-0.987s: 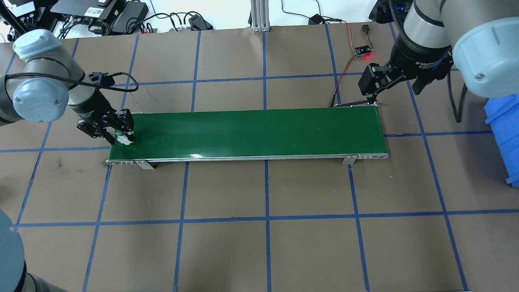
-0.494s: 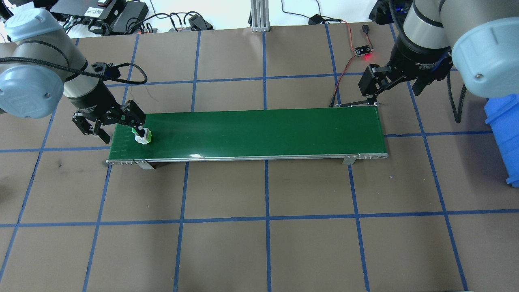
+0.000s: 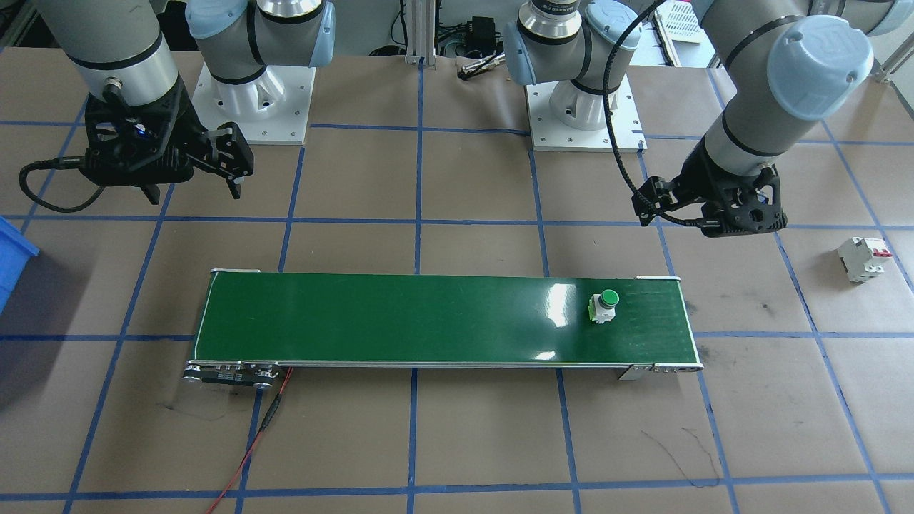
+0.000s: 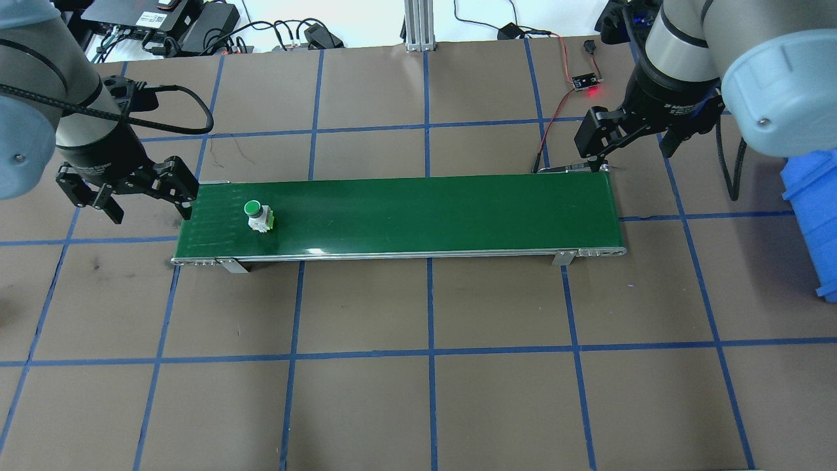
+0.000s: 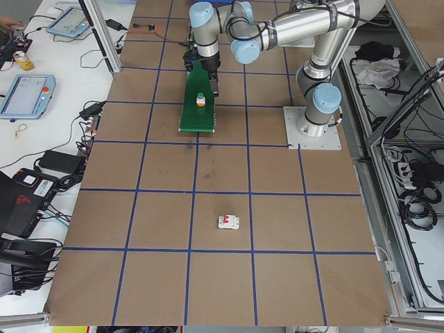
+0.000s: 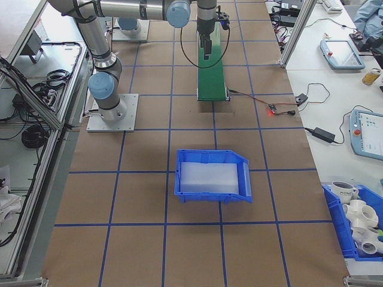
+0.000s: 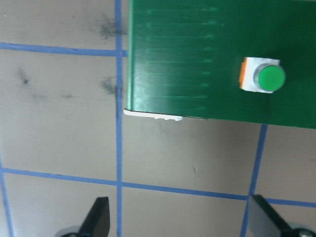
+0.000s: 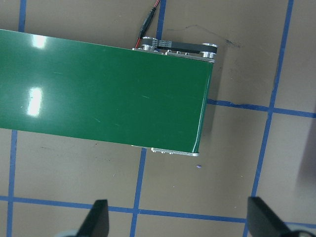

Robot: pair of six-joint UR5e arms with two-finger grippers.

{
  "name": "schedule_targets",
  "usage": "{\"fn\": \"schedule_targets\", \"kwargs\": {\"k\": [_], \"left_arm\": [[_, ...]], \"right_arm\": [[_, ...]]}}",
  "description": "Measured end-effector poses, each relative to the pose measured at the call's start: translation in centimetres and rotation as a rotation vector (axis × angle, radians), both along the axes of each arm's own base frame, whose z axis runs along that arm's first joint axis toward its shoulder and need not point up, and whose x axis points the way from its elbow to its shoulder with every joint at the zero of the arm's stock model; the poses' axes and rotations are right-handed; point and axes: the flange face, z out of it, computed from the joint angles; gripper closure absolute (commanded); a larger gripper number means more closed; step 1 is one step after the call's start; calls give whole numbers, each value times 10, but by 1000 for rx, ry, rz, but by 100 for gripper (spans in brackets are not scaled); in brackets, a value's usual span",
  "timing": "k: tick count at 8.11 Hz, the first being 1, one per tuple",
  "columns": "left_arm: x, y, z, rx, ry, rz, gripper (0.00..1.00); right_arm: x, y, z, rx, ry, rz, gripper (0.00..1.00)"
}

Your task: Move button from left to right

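The button [image 4: 258,216] has been released and is now seen standing free on the left end of the green belt [image 4: 418,212], farther along than half a second ago. The left gripper [image 4: 127,190] has been drawn back off the belt end, fingers spread wide and empty. The right gripper [image 4: 628,134] is held wide, empty, beside the far end, where the button is judged to be collected.

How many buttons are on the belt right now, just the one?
1. The button stands upright on the green conveyor belt near its left end, clear of the open left gripper. None shows anywhere else on the belt.
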Motion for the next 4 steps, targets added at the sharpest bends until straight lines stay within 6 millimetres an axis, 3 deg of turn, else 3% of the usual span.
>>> {"fn": "schedule_targets", "kwargs": {"k": [1, 4], "left_arm": [[4, 4, 11, -6, -56, -2, 0], [-13, 2, 28, -67, 55, 23, 0]], "right_arm": [[0, -3, -5, 9, -5, -1, 0], [0, -9, -14, 24, -3, -4, 0]]}}
